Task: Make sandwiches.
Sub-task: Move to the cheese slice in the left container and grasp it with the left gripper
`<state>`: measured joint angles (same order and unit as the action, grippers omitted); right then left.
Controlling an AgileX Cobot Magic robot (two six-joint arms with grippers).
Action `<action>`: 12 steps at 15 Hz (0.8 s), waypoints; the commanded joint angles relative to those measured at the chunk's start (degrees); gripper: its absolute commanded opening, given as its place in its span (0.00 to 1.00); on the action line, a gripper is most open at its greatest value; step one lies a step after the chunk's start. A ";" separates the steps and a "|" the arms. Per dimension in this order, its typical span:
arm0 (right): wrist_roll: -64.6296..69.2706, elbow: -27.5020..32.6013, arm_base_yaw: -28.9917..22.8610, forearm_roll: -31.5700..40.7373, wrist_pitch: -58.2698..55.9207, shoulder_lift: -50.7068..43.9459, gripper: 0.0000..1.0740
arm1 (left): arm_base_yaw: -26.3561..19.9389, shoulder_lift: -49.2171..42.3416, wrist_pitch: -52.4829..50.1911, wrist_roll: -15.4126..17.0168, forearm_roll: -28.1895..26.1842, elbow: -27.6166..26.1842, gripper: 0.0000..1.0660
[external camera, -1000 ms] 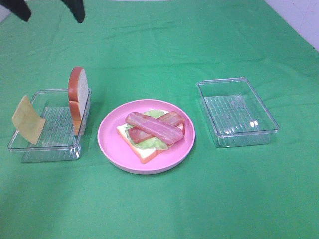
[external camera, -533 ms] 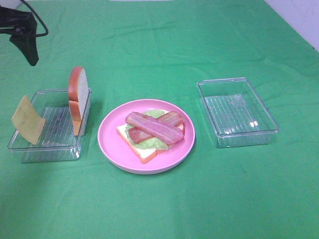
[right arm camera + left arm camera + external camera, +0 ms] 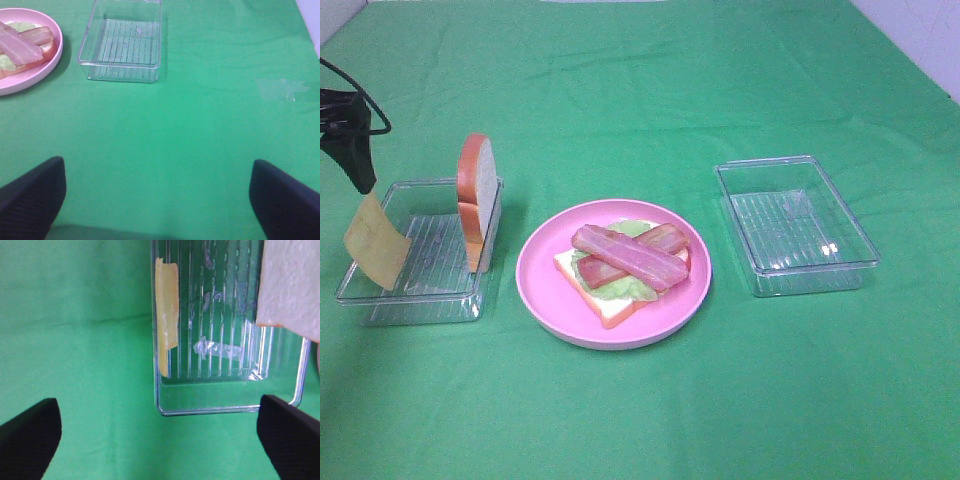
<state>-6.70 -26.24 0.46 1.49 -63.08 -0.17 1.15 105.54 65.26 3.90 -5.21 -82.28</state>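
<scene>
A pink plate [image 3: 540, 290] holds a bread slice [image 3: 610, 308], a lettuce leaf [image 3: 620, 287] and two crossed bacon strips [image 3: 630, 257]. In the left clear tray [image 3: 420, 300] a yellow cheese square [image 3: 375, 245] leans on the left wall. A second bread slice [image 3: 475, 200] stands upright at the tray's right wall. My left gripper's one visible finger [image 3: 360, 165] hangs just above the cheese. In the left wrist view the left gripper [image 3: 160, 440] is open and empty over the cheese [image 3: 167, 315] and tray end [image 3: 225, 407]. My right gripper [image 3: 157, 200] is open and empty over bare cloth.
An empty clear tray [image 3: 810, 280] sits right of the plate, and it also shows in the right wrist view [image 3: 125, 70] beside the plate [image 3: 30, 75]. Green cloth covers the table. A white wall edge shows at the far right corner.
My left gripper has moved down and left from the top edge of the view to just above the cheese in the left tray. Nothing else has moved.
</scene>
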 commanded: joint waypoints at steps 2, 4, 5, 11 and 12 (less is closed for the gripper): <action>-0.23 0.17 0.23 0.11 0.06 -1.95 0.89 | -0.06 3.27 -0.80 -0.92 -1.09 1.66 0.95; -0.23 0.17 0.23 0.11 0.06 -1.95 0.89 | -0.06 4.13 -2.81 -1.03 -1.38 1.66 0.95; -0.23 0.17 0.23 0.11 0.06 -1.95 0.89 | -0.06 4.47 -4.07 -1.03 -1.32 1.66 0.94; -0.23 0.17 0.23 0.11 0.06 -1.95 0.89 | -0.06 9.05 -9.28 -1.09 -1.55 1.60 0.94; -0.23 0.17 0.23 0.11 0.06 -1.95 0.89 | -0.06 9.28 -9.91 -1.09 -1.55 1.60 0.94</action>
<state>-6.70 -26.24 0.46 1.49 -63.25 -0.17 1.15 114.65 55.86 2.98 -6.36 -81.02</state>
